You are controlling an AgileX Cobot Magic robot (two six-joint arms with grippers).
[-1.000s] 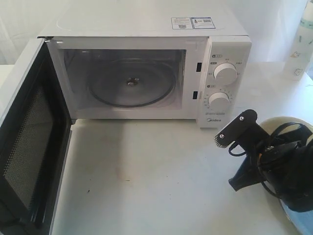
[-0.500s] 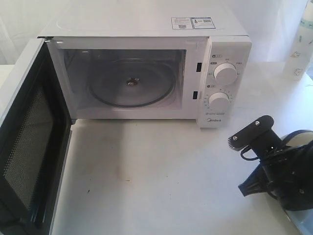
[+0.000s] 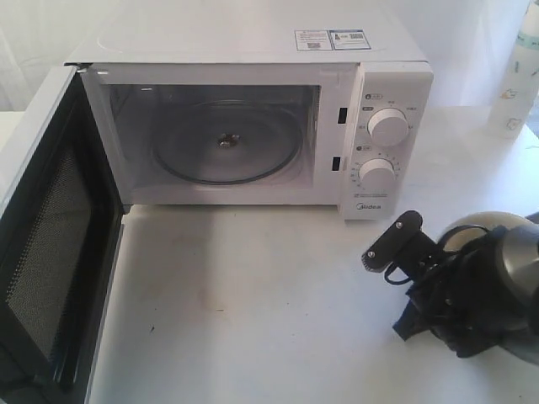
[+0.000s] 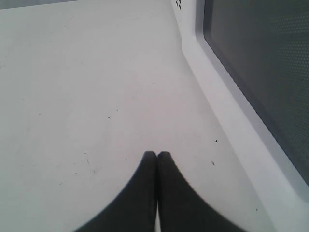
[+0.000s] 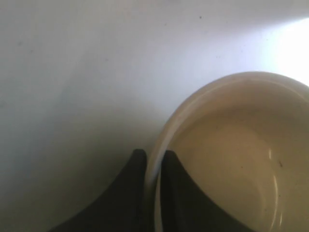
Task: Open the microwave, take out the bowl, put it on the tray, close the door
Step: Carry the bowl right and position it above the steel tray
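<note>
The white microwave [image 3: 253,50] stands open with only its clear glass turntable [image 3: 227,143] inside. Its door [image 3: 50,252] is swung out to the left, black mesh inner face showing; the door's outer window [image 4: 260,63] runs beside my left gripper [image 4: 157,153], which is shut and empty over the table. My right gripper [image 5: 153,154] is shut on the rim of the cream bowl [image 5: 231,154], one finger inside and one outside. At the right edge the bowl [image 3: 505,248] shows a pale rim behind the right arm [image 3: 438,295]. The tray is not clearly visible.
A white bottle [image 3: 518,76] stands at the back right beside the microwave. The white table [image 3: 269,303] stretches in front of the microwave. The open door reaches down to the front left corner.
The right arm swung right with the bowl, then came back left and lower. The right arm now shows its shiny grey side, and the bowl still shows its cream top. Microwave and door have not moved.
</note>
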